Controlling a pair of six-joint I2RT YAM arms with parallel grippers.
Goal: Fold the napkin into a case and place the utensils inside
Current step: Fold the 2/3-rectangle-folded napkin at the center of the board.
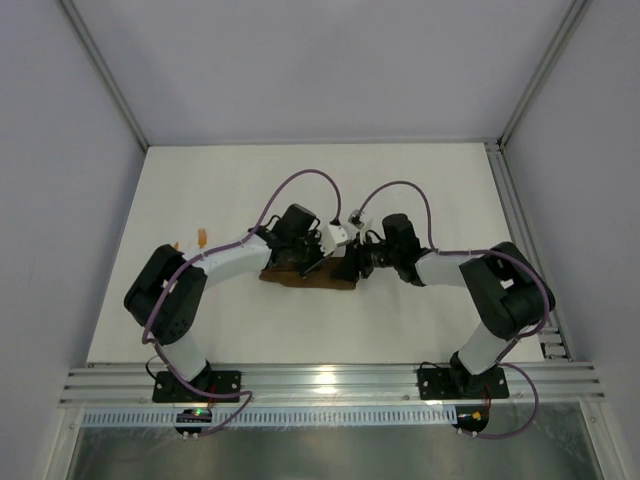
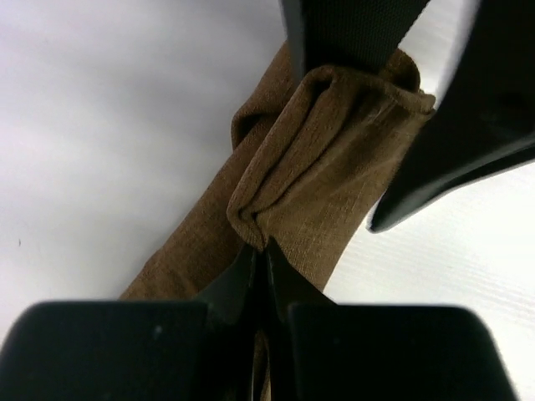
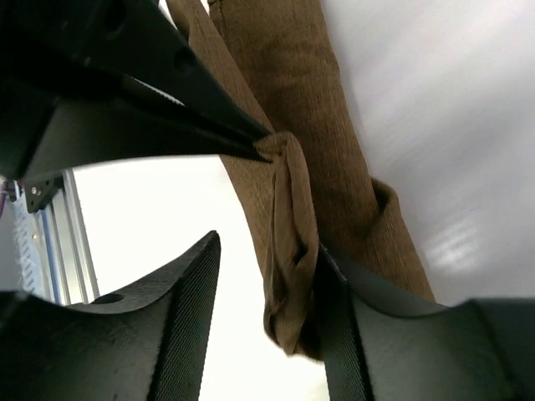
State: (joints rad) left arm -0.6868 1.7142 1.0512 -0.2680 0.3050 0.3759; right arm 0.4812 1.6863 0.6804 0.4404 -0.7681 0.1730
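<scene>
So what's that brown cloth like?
The napkin is dark brown woven cloth, soft and matte, folded into a long narrow strip that lies on the white table. One end is bunched into layered folds. The left hand is shut, pinching that fold. The right hand stands open around it, with one finger touching the cloth.

Paired tabletop robot arms in white and black.
Built with white tube links on left arm point(image 1: 225, 258) and right arm point(image 1: 440, 268), bulky black joints, looping purple cables point(image 1: 300, 178), black flat base plates point(image 1: 200, 383); tapered black fingers point(image 3: 188, 317) with ribbed-looking pads, perhaps rubber.
</scene>
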